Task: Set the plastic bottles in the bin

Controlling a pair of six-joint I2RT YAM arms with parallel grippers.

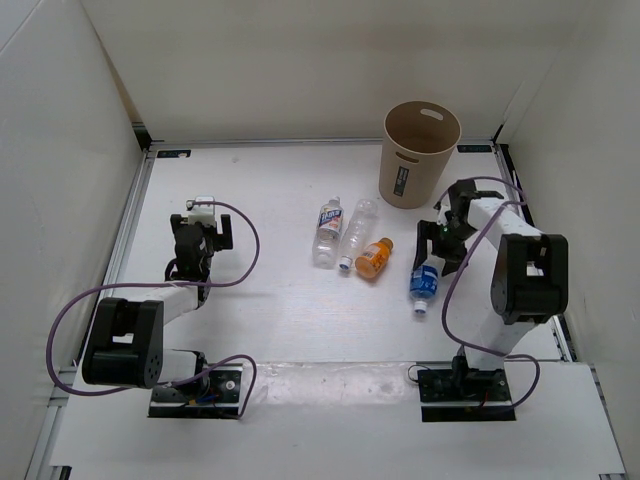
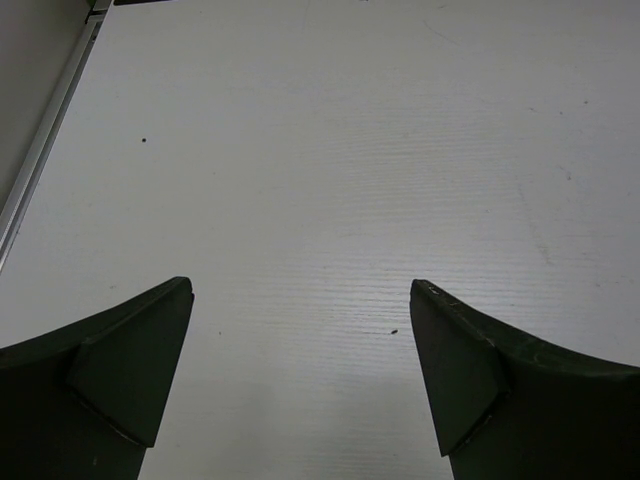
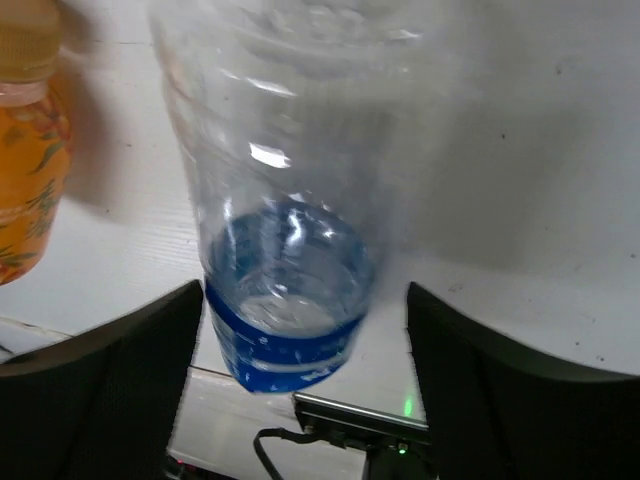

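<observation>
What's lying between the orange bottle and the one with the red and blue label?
A clear bottle, blue-capped, lies between the orange bottle and the labelled bottle; the top view shows it.

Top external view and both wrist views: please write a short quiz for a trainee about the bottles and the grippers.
1. How many small plastic bottles lie on the white table, outside the tall round beige bin?
2. Which bottle is between the open fingers of the right gripper? A: the short orange bottle. B: the clear bottle with blue label. C: the clear bottle with white, red and blue label.
3. True or false: the left gripper holds a bottle.
Key: 1 four; 2 B; 3 false.
</observation>
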